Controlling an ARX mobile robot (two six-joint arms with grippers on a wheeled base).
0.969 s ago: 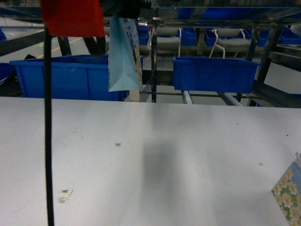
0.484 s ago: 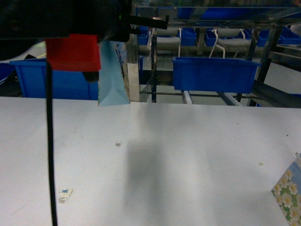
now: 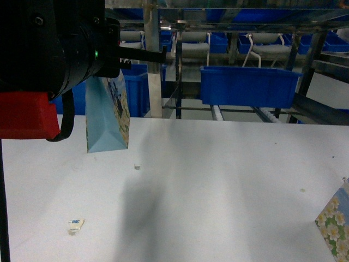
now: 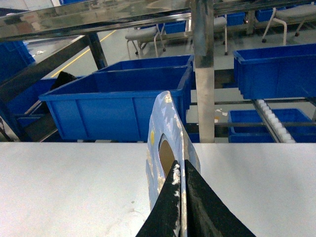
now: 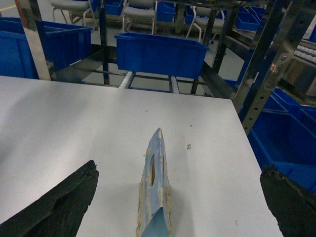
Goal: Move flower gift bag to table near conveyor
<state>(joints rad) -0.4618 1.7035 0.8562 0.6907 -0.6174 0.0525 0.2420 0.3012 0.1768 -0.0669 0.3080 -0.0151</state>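
Observation:
A light-blue flower gift bag [image 3: 107, 117] hangs over the back left of the white table [image 3: 218, 180], with my left gripper [image 4: 180, 168] shut on its top edge [image 4: 168, 123]. The bag's shadow falls apart from it on the tabletop. The left arm's black body fills the upper left of the head view. A second flower-printed bag [image 5: 154, 192] stands upright on the table's right front corner [image 3: 334, 226], between the wide-apart fingers of my open right gripper [image 5: 180, 172], touching neither. The conveyor [image 3: 218, 113], steel-framed with white roller lanes, runs just behind the table.
Blue crates [image 3: 248, 84] [image 4: 118, 101] sit on the conveyor lanes behind the table's far edge. A steel upright [image 4: 202, 69] stands behind the held bag. A small paper scrap [image 3: 75, 225] lies front left on the table. More blue crates [image 5: 291, 138] stand right of the table.
My left arm has swung left, nearer and lower, carrying the bag from above the conveyor's crates to over the table's back left. The right-hand bag has not moved.

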